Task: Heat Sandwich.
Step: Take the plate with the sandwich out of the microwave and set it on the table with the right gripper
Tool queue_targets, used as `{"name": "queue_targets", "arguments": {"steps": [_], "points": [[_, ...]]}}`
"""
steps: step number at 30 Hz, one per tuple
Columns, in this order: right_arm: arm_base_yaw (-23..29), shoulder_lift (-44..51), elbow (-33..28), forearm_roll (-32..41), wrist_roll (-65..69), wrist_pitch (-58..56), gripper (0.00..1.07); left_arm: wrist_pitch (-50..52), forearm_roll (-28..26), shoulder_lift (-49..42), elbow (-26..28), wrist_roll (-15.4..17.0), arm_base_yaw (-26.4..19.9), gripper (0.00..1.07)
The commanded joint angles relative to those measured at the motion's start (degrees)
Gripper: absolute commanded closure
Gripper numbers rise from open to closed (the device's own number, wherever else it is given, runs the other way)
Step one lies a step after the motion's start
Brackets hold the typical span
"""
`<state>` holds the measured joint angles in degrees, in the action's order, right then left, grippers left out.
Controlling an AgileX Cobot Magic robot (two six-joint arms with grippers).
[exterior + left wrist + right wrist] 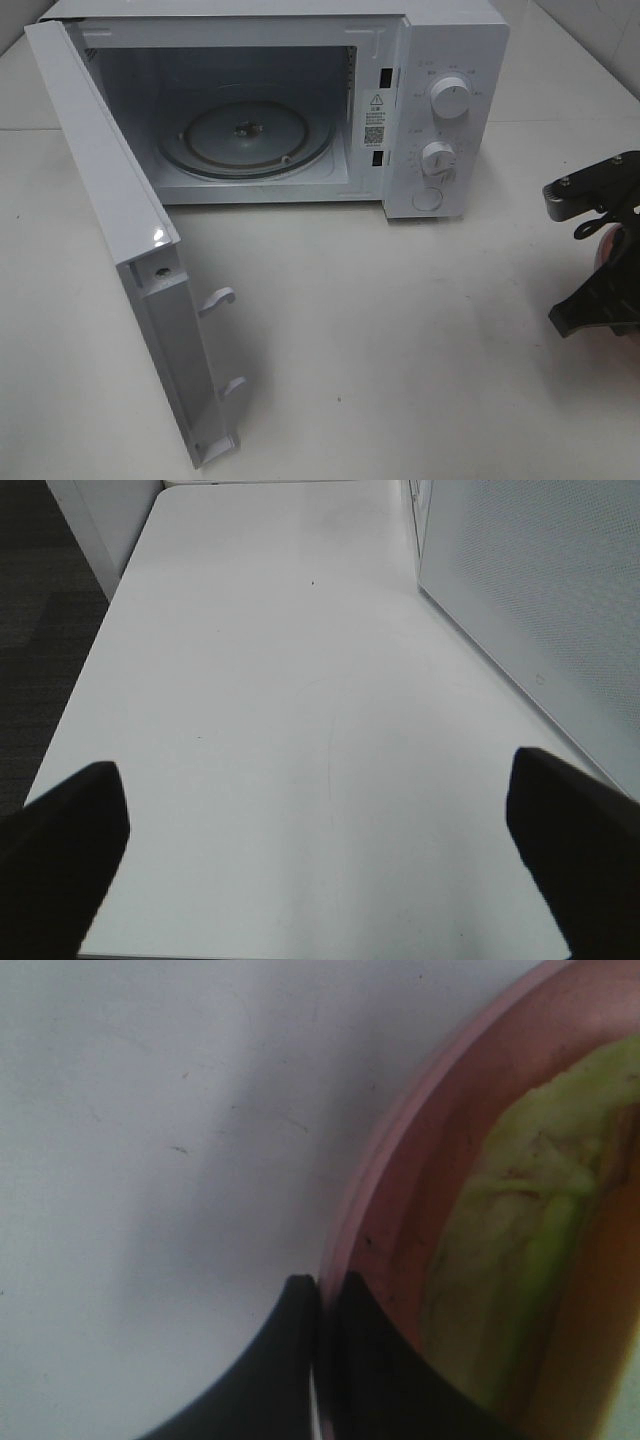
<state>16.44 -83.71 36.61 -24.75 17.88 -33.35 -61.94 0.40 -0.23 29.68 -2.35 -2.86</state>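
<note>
The sandwich (510, 1240) shows pale green filling and lies on a round pink plate (400, 1130). My right gripper (322, 1300) is shut on the plate's rim, one finger on each side of it. In the exterior high view this gripper (600, 262) is at the far right edge with a sliver of the plate (608, 243) showing; the sandwich is out of that view. My left gripper (320, 820) is open and empty above the bare white table (260, 730), and its arm is not in the exterior high view.
A white microwave (440, 60) stands at the back with its door (110, 200) swung open toward the front left. Its glass turntable (245, 135) is bare. The door's perforated panel (540, 580) shows beside the left gripper.
</note>
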Motion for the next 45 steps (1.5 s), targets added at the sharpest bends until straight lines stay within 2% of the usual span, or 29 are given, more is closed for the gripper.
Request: {"name": "queue_targets", "arguments": {"steps": [1, 11, 17, 34, 45], "points": [[-0.9, -1.4, 0.2, -2.3, -0.4, 1.7, 1.07, 0.6, 0.2, -1.0, -0.1, 0.2, -0.1, 0.09], [-1.8, -7.2, 0.3, -4.2, 0.5, 5.9, 1.07, 0.6, 0.2, -1.0, -0.1, 0.2, -0.1, 0.09], [-1.8, -10.4, 0.3, -8.5, 5.8, 7.6, 1.07, 0.6, 0.2, -1.0, -0.1, 0.2, -0.1, 0.09], [-1.8, -12.7, 0.2, -10.7, 6.1, 8.4, 1.04, 0.6, 0.2, -1.0, -0.1, 0.2, -0.1, 0.09], [-1.8, -12.9, 0.2, -10.8, 6.9, 8.2, 0.99, 0.6, 0.2, -1.0, -0.1, 0.2, -0.1, 0.09]]}}
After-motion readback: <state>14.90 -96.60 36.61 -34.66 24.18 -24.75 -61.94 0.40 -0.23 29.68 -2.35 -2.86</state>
